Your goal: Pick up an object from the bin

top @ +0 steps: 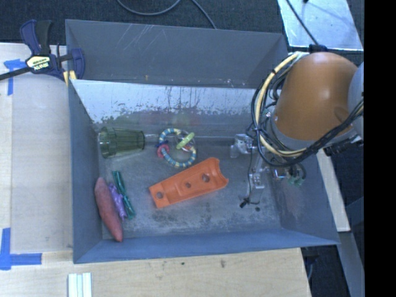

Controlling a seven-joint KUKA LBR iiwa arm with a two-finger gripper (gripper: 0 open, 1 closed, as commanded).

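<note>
Top-down view of the grey metal bin [173,54], with the arm entering from the right of the frame.

**Hidden or unclear.** The rounded orange cover [315,98] and its loops of cable [265,135] mask the bin's right wall and much of the wrist. Below them the hand [251,197] shows as a thin, dark, cluttered shape at centre right, over bare bin floor. Whether it is released or clenched cannot be told. The cover is cut off by the right side of the frame.

**Contents.**
- The thing nearest the hand is a flat orange plastic piece [187,183] with three round holes. It lies aslant at the centre of the floor, just left of the hand and apart from it.
- Above it, near the back wall, lies a ring toy of many colours [176,147].
- To the left of the ring toy, a dark green cup [120,142] lies on its side.
- In the lower left corner a reddish, tapered, root-shaped thing [108,210] lies along the left wall.
- Beside that is a small purple and green item [122,195], whose kind is hard to make out.

**Edges and open room.** The floor around and below the hand is bare as far as the front wall. A strip of bare floor also runs along the front edge beneath the orange piece. The bin's sloping walls narrow the floor on every side.
</note>
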